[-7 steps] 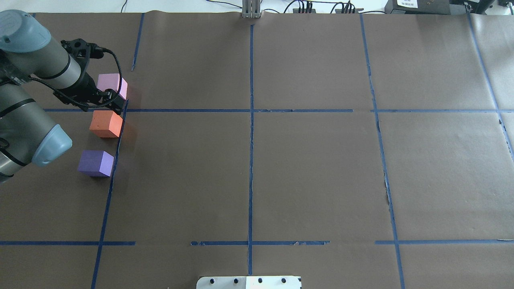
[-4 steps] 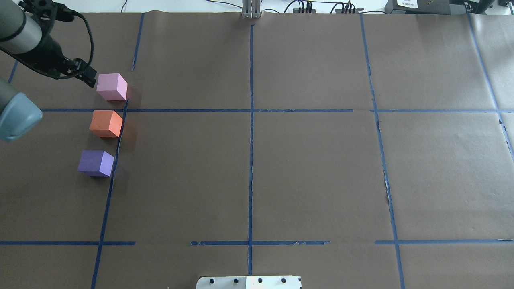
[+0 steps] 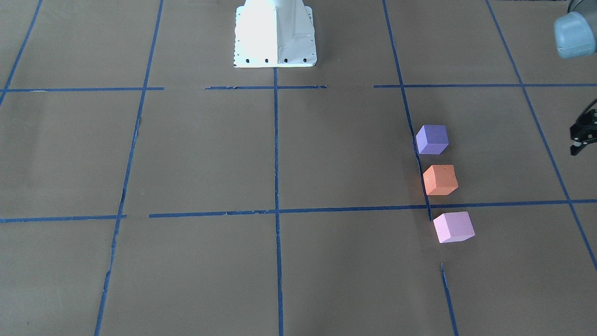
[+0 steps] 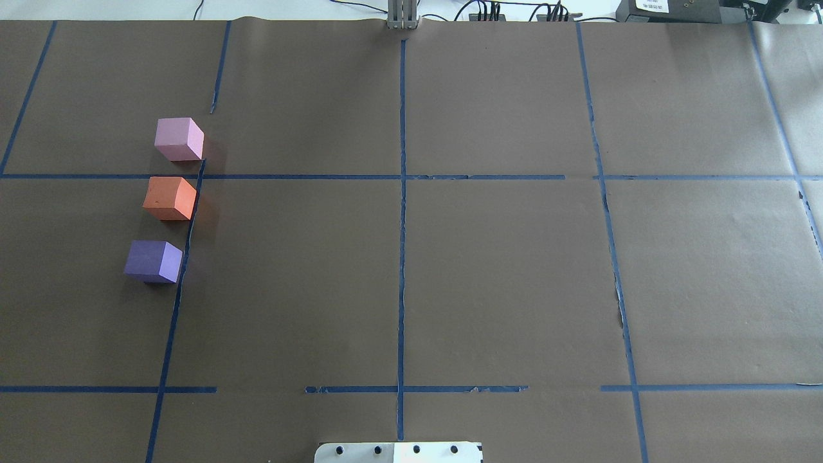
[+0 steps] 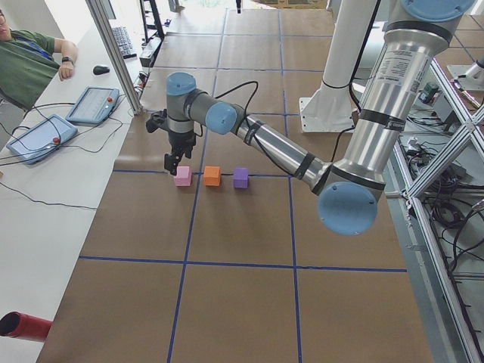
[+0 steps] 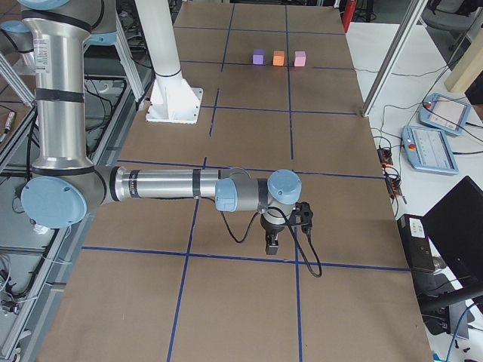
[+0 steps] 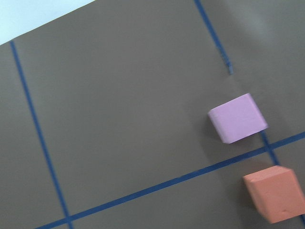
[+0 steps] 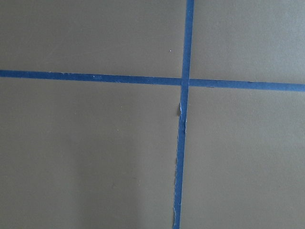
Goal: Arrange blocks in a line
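Three foam blocks stand in a line along a blue tape line on the left of the table: light pink [image 4: 179,138], orange [image 4: 169,198] and dark purple [image 4: 153,261], with small gaps between them. They also show in the front view, purple [image 3: 432,139], orange [image 3: 440,179], pink [image 3: 453,227]. My left gripper [image 5: 171,162] hangs above the table just beyond the pink block [image 5: 182,176]; only its edge [image 3: 580,140] shows in the front view, and it is open. My right gripper [image 6: 272,245] is far from the blocks, over bare paper; I cannot tell its state.
Brown paper with a blue tape grid covers the table. The white robot base [image 3: 274,32] stands at the middle of the near edge. An operator [image 5: 30,60] and control pendants [image 5: 92,104] are at the side bench beyond the table.
My left arm has drawn back from the pink block, up and to the left, and has left the overhead view. The three blocks have not moved.
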{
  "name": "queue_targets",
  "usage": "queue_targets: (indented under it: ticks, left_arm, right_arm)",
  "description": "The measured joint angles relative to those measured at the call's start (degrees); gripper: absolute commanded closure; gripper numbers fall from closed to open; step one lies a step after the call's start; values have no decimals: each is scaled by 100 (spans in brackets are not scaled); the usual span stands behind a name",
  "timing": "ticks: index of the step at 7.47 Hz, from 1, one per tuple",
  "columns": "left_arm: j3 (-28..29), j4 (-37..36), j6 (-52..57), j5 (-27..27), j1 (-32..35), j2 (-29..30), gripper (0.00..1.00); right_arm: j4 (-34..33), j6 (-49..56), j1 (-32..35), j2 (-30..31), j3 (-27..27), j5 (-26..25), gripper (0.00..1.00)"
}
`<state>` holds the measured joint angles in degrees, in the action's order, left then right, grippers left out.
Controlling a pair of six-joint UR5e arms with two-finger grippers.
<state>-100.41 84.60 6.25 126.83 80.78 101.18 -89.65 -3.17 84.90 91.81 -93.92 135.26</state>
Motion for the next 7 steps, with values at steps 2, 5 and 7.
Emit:
queue_targets:
  ticks: [2, 5, 7]
  left_arm:
    - [256, 25, 983, 297, 465, -733, 0]
    - [452, 24, 1195, 386, 664, -1054, 0]
    - [707, 29, 1179, 488, 873, -1051, 0]
  right_arm:
    - [0, 0, -1, 2, 1, 0, 0]
    - [0, 0, -3, 3, -2, 3, 0]
    - [0, 0, 0, 3, 0, 2, 0]
